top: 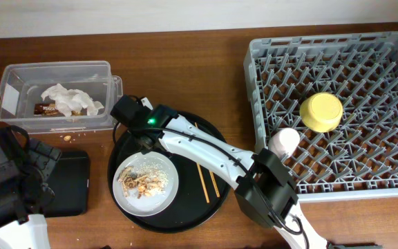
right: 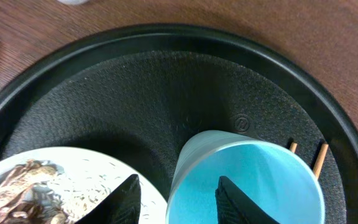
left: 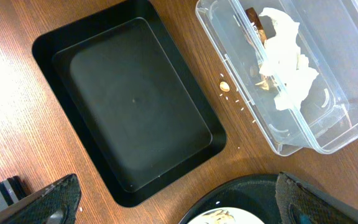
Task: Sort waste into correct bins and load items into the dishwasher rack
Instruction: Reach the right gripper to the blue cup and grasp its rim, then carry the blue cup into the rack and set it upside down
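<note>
My right gripper point(right: 178, 190) is open and straddles the wall of the light-blue cup point(right: 260, 177), one finger inside and one outside. The cup stands on the round black tray point(right: 166, 81); in the overhead view the gripper point(top: 146, 138) hides it. The grey plate point(top: 166, 171) holds brown food scraps point(top: 137, 181), and the chopsticks point(top: 206, 181) lie beside it. The clear tub point(top: 57, 64) holds the white tissue point(top: 68, 100) and the wrapper point(top: 45, 108). My left gripper point(left: 176, 200) is open and empty above the shallow black tray point(left: 135, 99). The yellow bowl point(top: 321, 111) and pink cup point(top: 284, 142) sit in the rack point(top: 392, 55).
Small crumbs point(left: 224, 86) lie on the wooden table between the tub point(left: 347, 124) and the shallow tray. The right arm reaches across the round tray point(top: 199, 138) from the front. The rack fills the right side of the table.
</note>
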